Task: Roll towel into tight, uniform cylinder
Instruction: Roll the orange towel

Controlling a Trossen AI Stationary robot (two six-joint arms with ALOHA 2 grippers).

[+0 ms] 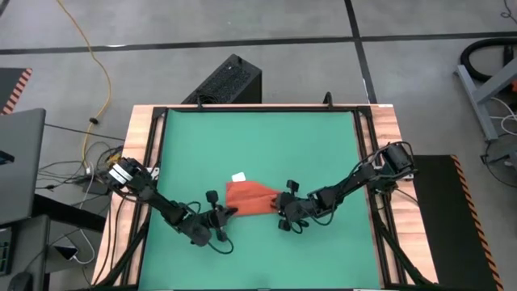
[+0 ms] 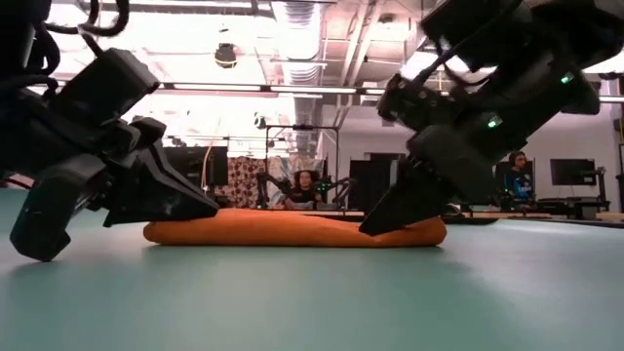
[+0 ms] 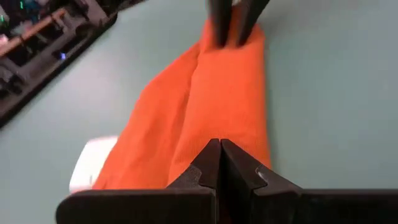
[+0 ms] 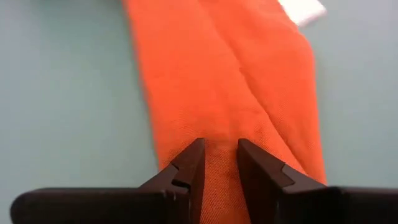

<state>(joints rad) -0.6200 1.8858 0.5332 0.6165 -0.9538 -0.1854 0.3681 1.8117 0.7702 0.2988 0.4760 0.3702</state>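
Note:
The orange-red towel (image 1: 252, 199) lies on the green mat (image 1: 258, 137) as a low, flattened roll running left to right, with a lengthwise crease along its top (image 3: 193, 93). Its white tag (image 1: 239, 177) sticks out on the far side. My left gripper (image 1: 230, 213) is shut, with its tips at the towel's left end (image 2: 185, 226). At the towel's right end my right gripper (image 1: 280, 207) stands with a narrow gap between its fingers and cloth in that gap. My left gripper has its shut fingertips (image 3: 221, 152) on top of the towel's left end (image 3: 205, 134), slanting down from the table's left and lying along the roll. The towel lies flat on the mat beneath them. My right gripper has cloth at the towel's right end (image 4: 219, 134) between its two fingers (image 4: 189, 162). It slants down from the table's right and lies along the roll. One layer or several, I cannot tell. The towel stays on the mat (image 2: 419, 232).
The mat is ringed by black rails and a wooden border (image 1: 386, 162). A black box (image 1: 230, 81) stands beyond the far edge. People sit at desks in the room behind (image 2: 304, 185). Bare mat lies far and near of the towel.

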